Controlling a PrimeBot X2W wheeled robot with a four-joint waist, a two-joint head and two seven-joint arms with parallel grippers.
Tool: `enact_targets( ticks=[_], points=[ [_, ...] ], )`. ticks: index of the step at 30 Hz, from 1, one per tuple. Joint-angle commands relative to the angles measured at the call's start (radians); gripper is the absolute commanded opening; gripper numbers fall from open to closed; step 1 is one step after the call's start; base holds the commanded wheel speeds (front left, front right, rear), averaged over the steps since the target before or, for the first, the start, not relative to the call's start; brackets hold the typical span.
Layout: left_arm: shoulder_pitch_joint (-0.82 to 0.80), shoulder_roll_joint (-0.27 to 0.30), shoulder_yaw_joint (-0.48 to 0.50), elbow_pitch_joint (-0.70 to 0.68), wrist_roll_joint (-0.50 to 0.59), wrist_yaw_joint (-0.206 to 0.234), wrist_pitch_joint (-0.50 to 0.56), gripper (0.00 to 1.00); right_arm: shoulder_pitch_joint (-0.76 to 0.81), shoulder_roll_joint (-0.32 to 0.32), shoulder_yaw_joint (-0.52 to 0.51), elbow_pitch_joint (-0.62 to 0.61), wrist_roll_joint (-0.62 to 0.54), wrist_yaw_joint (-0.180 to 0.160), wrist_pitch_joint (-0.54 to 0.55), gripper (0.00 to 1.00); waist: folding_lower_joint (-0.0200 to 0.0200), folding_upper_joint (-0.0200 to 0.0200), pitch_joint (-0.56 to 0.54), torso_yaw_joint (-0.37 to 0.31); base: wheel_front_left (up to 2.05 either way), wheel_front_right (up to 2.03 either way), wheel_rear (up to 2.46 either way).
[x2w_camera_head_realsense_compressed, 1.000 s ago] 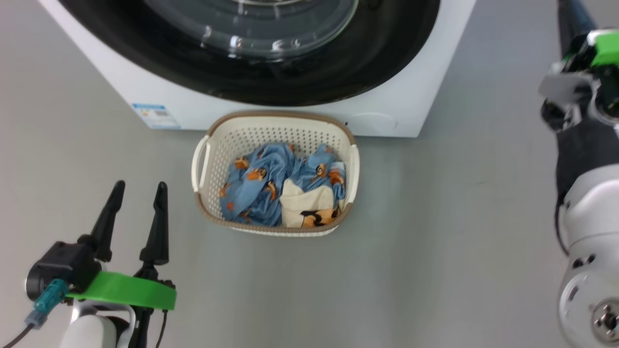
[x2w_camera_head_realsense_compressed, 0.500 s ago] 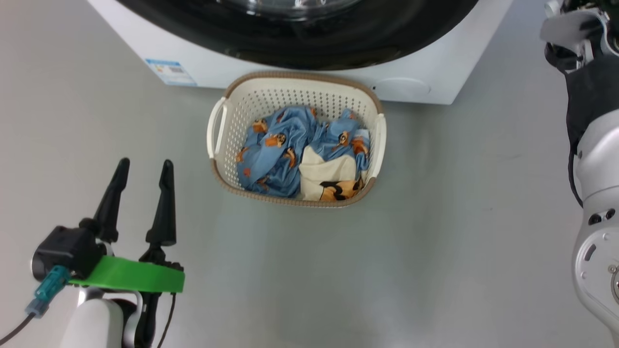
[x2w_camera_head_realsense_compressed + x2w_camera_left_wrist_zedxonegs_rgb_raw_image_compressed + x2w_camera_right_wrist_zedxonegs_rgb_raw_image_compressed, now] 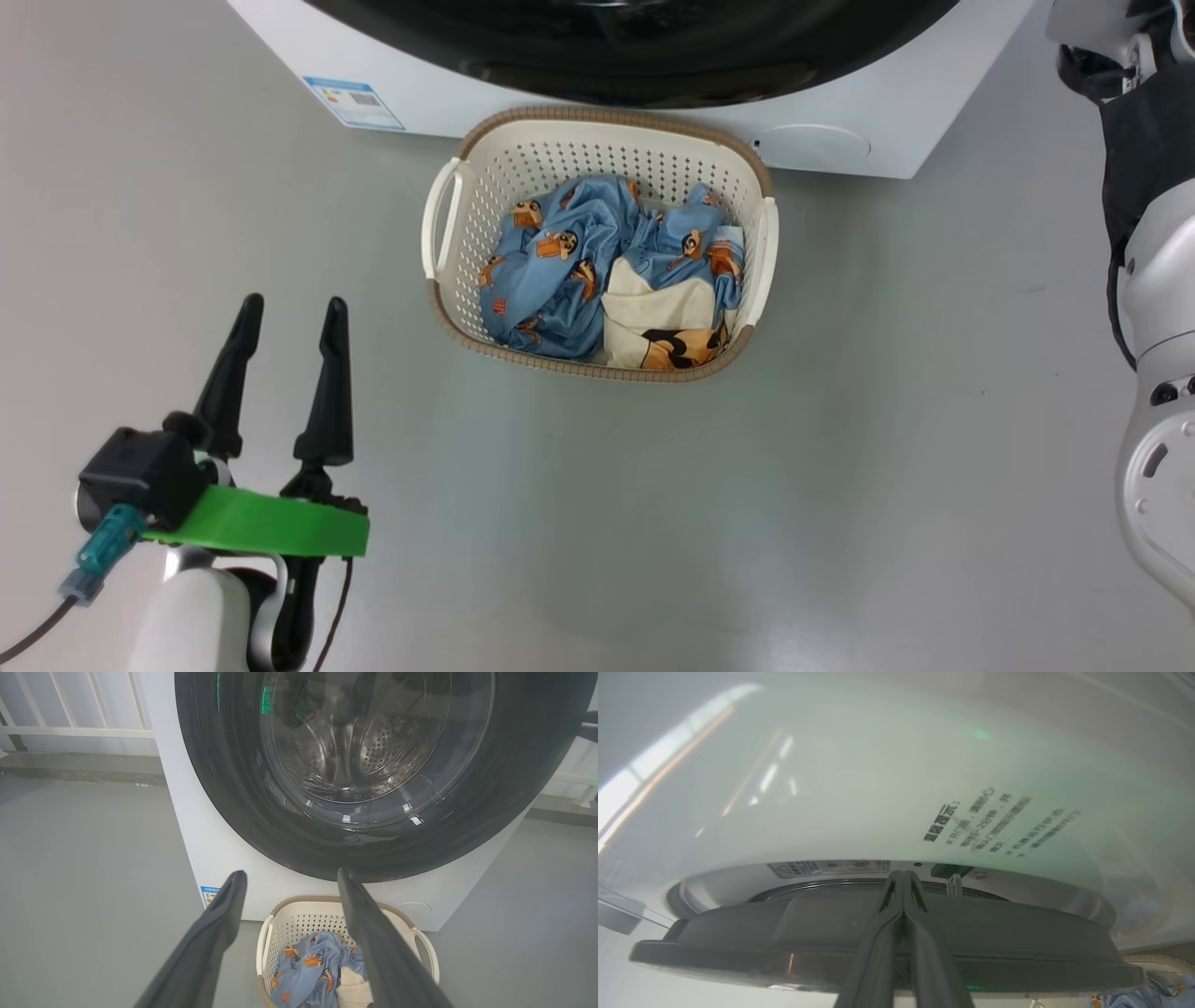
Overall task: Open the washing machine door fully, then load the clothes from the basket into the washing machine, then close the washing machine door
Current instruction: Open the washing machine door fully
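The washing machine (image 3: 840,121) is white, and its door (image 3: 653,47) has a glossy black rim. Right before it on the floor stands the cream basket (image 3: 597,117), holding the clothes (image 3: 560,271): light-blue printed pieces and a cream piece (image 3: 653,308). My left gripper (image 3: 293,303) hovers open and empty, left of the basket. In the left wrist view its tips (image 3: 290,875) frame the door (image 3: 233,788) above the basket (image 3: 289,905). My right gripper (image 3: 903,873) is shut, its fingers lying across the door's dark edge (image 3: 784,933), tips at the gap before the white front (image 3: 878,788).
Bare grey floor surrounds the basket. A blue label (image 3: 355,101) marks the machine's lower left front. My right arm (image 3: 1158,280) rises along the right edge. A white railing (image 3: 70,728) stands behind the machine on the left.
The head camera has shifted, so the machine and basket sit higher and further right in the picture. My right wrist has slid past the top right corner. Both grippers' states are unchanged.
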State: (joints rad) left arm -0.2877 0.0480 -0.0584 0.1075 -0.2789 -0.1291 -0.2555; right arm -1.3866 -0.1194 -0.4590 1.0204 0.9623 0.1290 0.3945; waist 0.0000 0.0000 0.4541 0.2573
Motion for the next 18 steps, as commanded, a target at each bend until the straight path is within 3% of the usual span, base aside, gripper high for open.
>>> enact_targets(
  ticks=[1, 11, 18],
  points=[
    [-0.012, 0.022, 0.033, -0.027, -0.008, -0.002, -0.006, 1.0, -0.04, 0.02, 0.005, -0.02, -0.017, 0.002, 0.002, 0.0, 0.0, 0.0, 0.005, 0.002, 0.0, 0.0, 0.0],
    [-0.022, 0.013, 0.029, -0.026, -0.019, -0.002, -0.006, 1.0, -0.085, 0.006, -0.009, 0.019, -0.067, 0.002, 0.008, 0.0, 0.0, 0.0, 0.029, 0.01, 0.0, 0.0, 0.0],
    [-0.022, 0.008, 0.025, -0.028, -0.023, -0.002, -0.006, 1.0, -0.108, -0.002, -0.004, 0.043, -0.082, 0.002, 0.099, 0.0, 0.0, 0.0, 0.029, 0.015, 0.0, 0.0, 0.0]
  ],
)
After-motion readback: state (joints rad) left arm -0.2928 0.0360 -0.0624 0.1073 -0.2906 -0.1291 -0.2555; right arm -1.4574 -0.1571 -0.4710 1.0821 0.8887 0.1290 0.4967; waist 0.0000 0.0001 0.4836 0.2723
